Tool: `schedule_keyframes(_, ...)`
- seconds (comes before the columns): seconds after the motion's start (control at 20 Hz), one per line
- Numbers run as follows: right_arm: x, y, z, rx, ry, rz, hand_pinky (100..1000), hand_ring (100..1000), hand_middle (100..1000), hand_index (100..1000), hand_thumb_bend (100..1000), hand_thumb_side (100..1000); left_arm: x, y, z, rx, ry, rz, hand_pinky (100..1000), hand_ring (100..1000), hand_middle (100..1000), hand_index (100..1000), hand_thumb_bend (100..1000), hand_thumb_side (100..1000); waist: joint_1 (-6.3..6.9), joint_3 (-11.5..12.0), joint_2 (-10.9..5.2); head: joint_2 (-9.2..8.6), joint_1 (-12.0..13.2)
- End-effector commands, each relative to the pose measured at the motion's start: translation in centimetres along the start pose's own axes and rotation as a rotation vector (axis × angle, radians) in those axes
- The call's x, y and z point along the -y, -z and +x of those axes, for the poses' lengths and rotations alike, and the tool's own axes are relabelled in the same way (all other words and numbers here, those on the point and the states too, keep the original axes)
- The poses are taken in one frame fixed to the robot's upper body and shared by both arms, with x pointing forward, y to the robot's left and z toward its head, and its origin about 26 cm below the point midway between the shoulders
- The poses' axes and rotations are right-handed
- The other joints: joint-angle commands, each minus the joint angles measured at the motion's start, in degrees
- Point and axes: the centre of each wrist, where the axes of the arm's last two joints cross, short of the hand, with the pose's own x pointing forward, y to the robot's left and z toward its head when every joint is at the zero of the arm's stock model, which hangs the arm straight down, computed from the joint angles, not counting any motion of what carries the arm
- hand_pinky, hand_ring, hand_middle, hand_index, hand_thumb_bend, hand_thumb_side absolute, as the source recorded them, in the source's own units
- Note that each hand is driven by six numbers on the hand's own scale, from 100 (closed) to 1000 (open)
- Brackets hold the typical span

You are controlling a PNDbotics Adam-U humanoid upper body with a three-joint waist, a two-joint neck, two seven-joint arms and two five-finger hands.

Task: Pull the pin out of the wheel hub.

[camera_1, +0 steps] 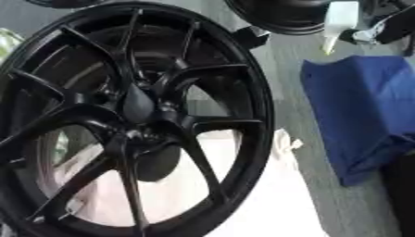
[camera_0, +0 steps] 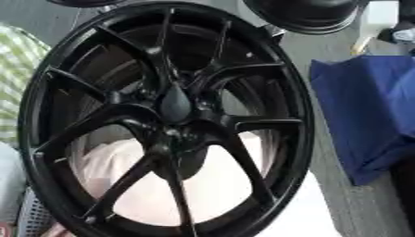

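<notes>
Body hardly in view. Black strip (camera_0: 403, 185) at lower right edge, straight-sided, matt; possibly an arm, cannot tell. Surface detail unreadable.

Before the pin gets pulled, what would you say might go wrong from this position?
1. Only my right hand shows, at the upper right, so any left-hand reach toward the hub would start unseen.
2. The wheel fills the frame and looks tilted, with pale cloth behind the spokes; a pull at the hub might tip or shift it.
3. I cannot make out a pin among the dark spokes, so a grab could land on the wrong part.
</notes>
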Motion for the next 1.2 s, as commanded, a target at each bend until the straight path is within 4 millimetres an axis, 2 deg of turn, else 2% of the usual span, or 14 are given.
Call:
schedule_keyframes(0.05, 0.2, -0.4, 1.2, 0.018, -0.080, -0.015, 759, 658, 405, 469, 459, 153, -0.3, 0.3, 0.8, 0.034, 0.012, 0.001, 712, 745, 607, 684, 307, 749, 0.20, 0.06, -0.96, -0.62, 0.01)
schedule_keyframes(0.15, -0.5, -0.5, 1.4, 0.009, -0.108, 0.008, 759, 669, 421, 487, 446, 152, -0.3, 0.3, 0.8, 0.034, 0.011, 0.001, 712, 745, 607, 684, 307, 749, 0.23, 0.17, -0.93, -0.67, -0.07)
schedule_keyframes(0.3, -1.0, -0.5, 1.1, -0.019, -0.136, 0.040, 783, 738, 509, 601, 478, 193, -0.3, 0.3, 0.7, 0.032, 0.013, 0.004, 712, 746, 607, 684, 307, 749, 0.10, 0.29, -0.93, -0.65, 0.04)
schedule_keyframes(0.35, -1.1, -0.5, 0.9, -0.023, -0.144, 0.061, 811, 799, 612, 709, 472, 254, -0.3, 0.2, 0.7, 0.031, 0.013, 0.005, 713, 746, 607, 684, 307, 749, 0.04, 0.32, -0.92, -0.63, 0.16)
schedule_keyframes(0.4, -1.2, -0.5, 0.8, -0.023, -0.153, 0.093, 824, 829, 664, 758, 475, 266, -0.3, 0.2, 0.7, 0.031, 0.012, 0.005, 712, 746, 607, 684, 307, 749, -0.01, 0.35, -0.92, -0.58, 0.25)
schedule_keyframes(0.45, -1.1, -0.5, 0.6, -0.022, -0.161, 0.120, 827, 837, 679, 771, 477, 268, -0.3, 0.2, 0.7, 0.031, 0.012, 0.005, 712, 746, 607, 684, 307, 749, -0.06, 0.35, -0.93, -0.53, 0.33)
schedule_keyframes(0.5, -1.1, -0.4, 0.5, -0.019, -0.170, 0.148, 857, 896, 775, 841, 458, 317, -0.3, 0.2, 0.7, 0.030, 0.012, 0.004, 712, 746, 607, 684, 307, 750, -0.12, 0.37, -0.92, -0.56, 0.38)
schedule_keyframes(0.6, -0.8, -0.4, 0.4, -0.010, -0.182, 0.192, 867, 918, 809, 868, 447, 336, -0.3, 0.2, 0.7, 0.029, 0.012, 0.003, 713, 746, 607, 684, 307, 749, -0.18, 0.39, -0.89, -0.56, 0.52)
schedule_keyframes(1.1, 0.2, -0.3, 1.1, 0.035, -0.182, 0.158, 856, 891, 768, 845, 417, 334, -0.3, 0.2, 0.6, 0.026, 0.013, 0.003, 713, 748, 608, 684, 306, 750, -0.46, 0.63, -0.92, -0.49, 0.52)
schedule_keyframes(1.2, 0.4, -0.2, 1.5, 0.062, -0.168, 0.131, 852, 881, 748, 831, 386, 345, -0.3, 0.2, 0.6, 0.027, 0.012, 0.002, 713, 748, 608, 684, 306, 751, -0.50, 0.70, -0.90, -0.53, 0.52)
